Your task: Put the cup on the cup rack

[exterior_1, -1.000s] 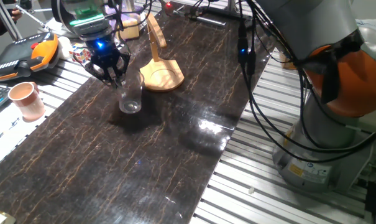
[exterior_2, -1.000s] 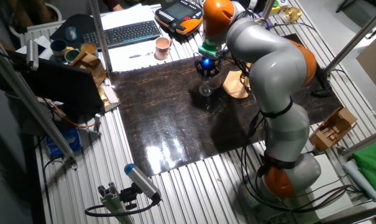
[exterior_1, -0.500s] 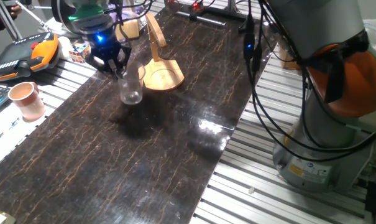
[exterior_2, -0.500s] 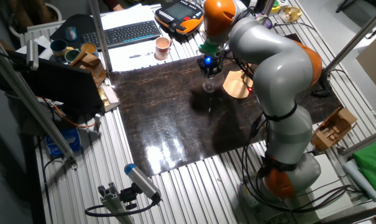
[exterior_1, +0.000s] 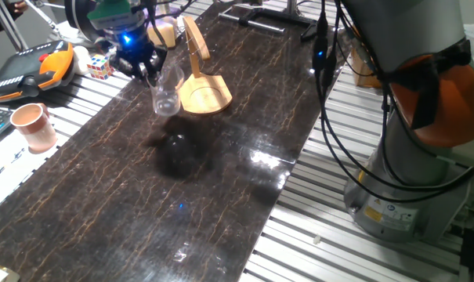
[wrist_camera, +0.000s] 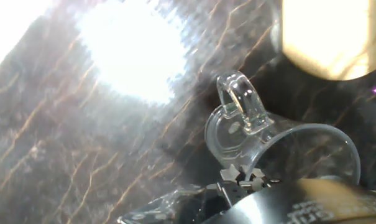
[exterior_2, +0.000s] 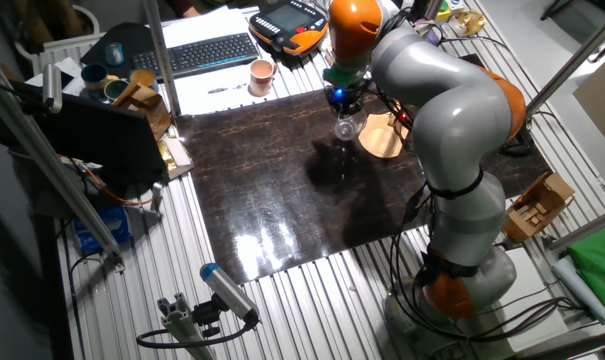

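Note:
The cup (exterior_1: 165, 94) is a small clear glass tumbler; the hand view shows a clear looped handle on its side (wrist_camera: 242, 102). My gripper (exterior_1: 147, 69) is shut on its rim and holds it tilted above the dark table, just left of the cup rack. The cup rack (exterior_1: 204, 95) is a tan wooden base plate with a curved upright peg (exterior_1: 194, 41). In the other fixed view the cup (exterior_2: 346, 127) hangs under the gripper (exterior_2: 341, 104), beside the rack (exterior_2: 382, 137). In the hand view the rack base (wrist_camera: 327, 37) lies top right of the cup (wrist_camera: 281, 146).
A pinkish-brown cup (exterior_1: 34, 125) stands on the slatted bench left of the dark tabletop (exterior_1: 182, 204). An orange teach pendant (exterior_1: 33, 66) and a coloured cube (exterior_1: 99, 66) lie behind it. Black cables (exterior_1: 323, 86) hang along the table's right side. A keyboard (exterior_2: 207, 52) lies at the left edge.
The gripper has lifted the clear cup off the table and carried it up and toward the rack. The cup now hangs tilted.

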Robot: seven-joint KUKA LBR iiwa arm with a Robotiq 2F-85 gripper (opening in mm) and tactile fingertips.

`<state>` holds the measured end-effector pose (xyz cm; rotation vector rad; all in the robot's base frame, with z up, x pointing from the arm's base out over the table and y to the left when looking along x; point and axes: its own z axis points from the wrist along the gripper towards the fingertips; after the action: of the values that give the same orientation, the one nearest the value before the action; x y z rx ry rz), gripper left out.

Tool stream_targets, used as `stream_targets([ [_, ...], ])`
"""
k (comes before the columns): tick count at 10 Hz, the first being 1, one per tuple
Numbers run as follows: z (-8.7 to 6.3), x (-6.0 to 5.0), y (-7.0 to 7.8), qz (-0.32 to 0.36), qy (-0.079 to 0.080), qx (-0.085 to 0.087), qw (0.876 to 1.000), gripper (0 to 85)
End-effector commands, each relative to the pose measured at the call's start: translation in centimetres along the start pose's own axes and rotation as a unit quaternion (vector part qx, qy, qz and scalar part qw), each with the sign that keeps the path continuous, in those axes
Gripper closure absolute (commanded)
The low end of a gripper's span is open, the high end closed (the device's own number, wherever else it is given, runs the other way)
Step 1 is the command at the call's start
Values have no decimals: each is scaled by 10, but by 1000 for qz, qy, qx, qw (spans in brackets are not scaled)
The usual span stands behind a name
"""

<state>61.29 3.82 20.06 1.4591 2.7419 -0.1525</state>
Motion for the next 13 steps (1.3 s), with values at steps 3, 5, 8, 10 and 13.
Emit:
stream_targets([
  [3, -1, -5, -1, 51, -16, -5, 999, 840],
  [5, -1, -6, -2, 93, -33, -12, 995, 840],
  [8, -1, -8, -2, 113, -59, -17, 992, 840],
  [10, -3, -14, -4, 108, -68, -21, 992, 840],
  [13, -5, -21, -6, 104, -83, -22, 991, 840],
])
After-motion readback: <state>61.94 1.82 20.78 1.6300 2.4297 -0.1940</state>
